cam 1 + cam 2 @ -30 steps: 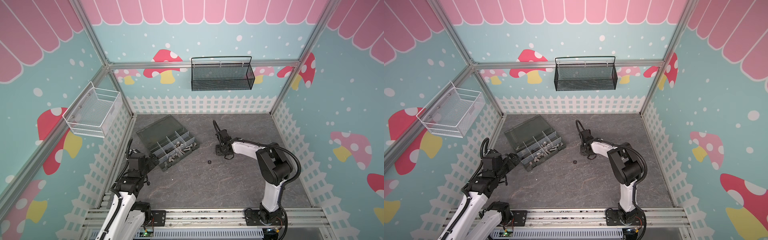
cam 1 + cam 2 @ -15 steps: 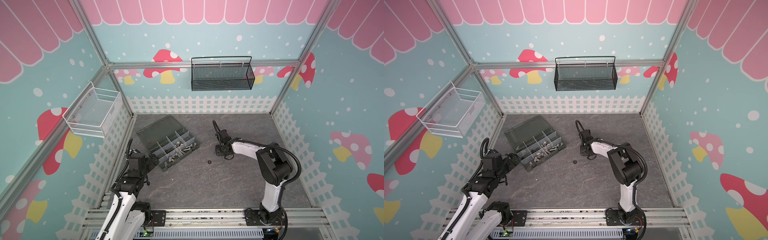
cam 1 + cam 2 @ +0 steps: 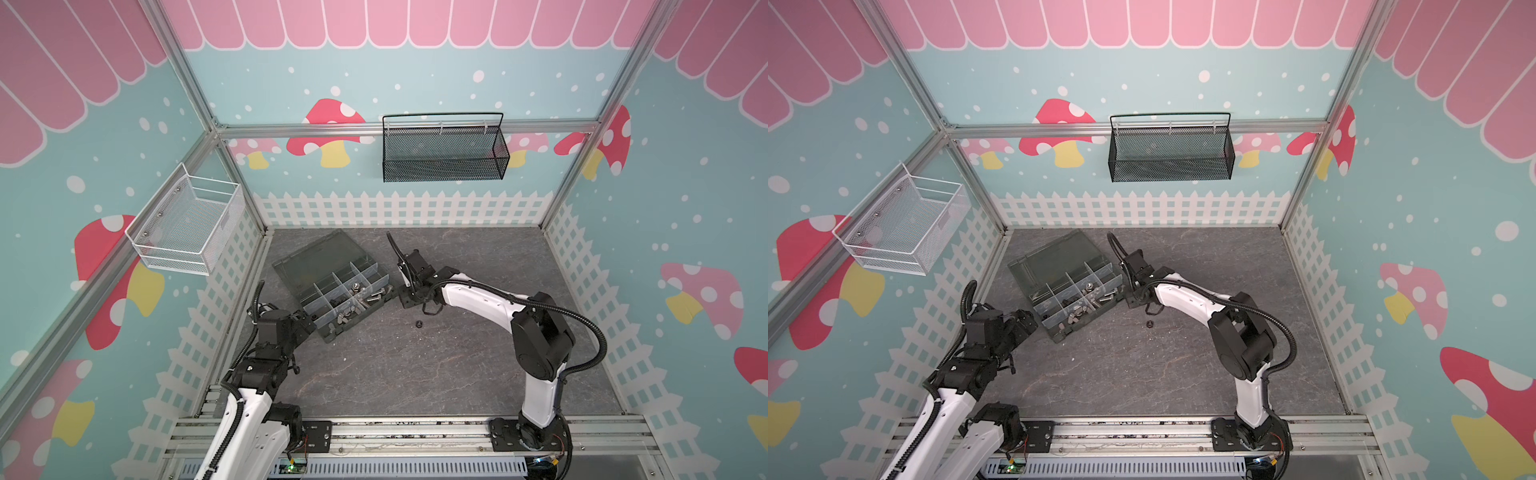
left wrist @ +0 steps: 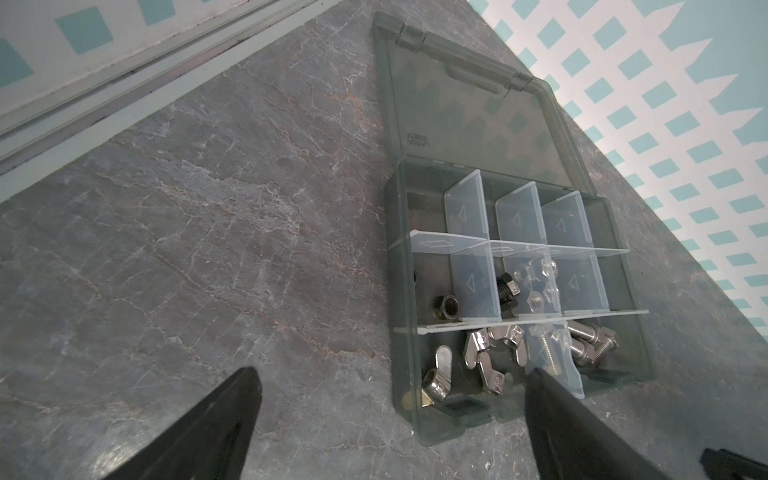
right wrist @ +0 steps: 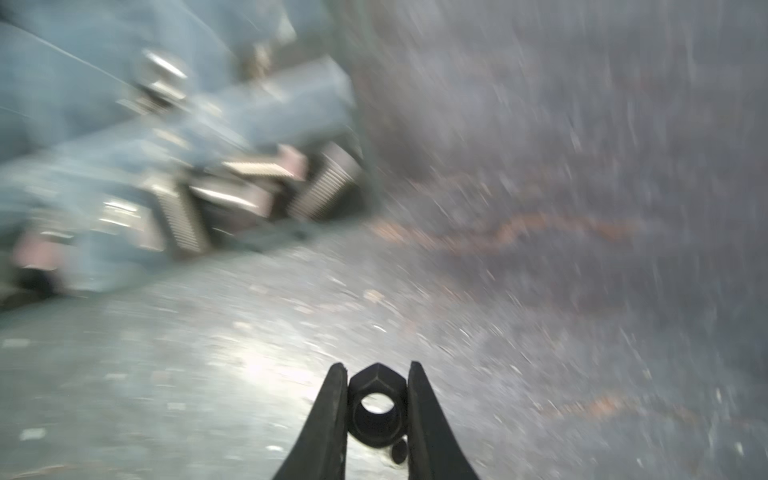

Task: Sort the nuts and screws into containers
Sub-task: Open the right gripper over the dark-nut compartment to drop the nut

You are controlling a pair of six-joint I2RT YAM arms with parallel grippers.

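Note:
The dark grey organizer box lies open at the left of the floor, its containers split by clear dividers. Inside are silver screws, a black screw, silver wing nuts and a black nut. My right gripper sits low beside the box's right corner, shut on a black hex nut. Another black nut lies loose on the floor nearby. My left gripper is open at the box's near corner, holding nothing.
A white wire basket hangs on the left wall and a black mesh basket on the back wall. White fence panels ring the grey stone floor. An aluminium rail runs along the front edge.
The right gripper's jaws have narrowed onto the black nut. The right arm has visibly shifted left, closer to the box, in the top views.

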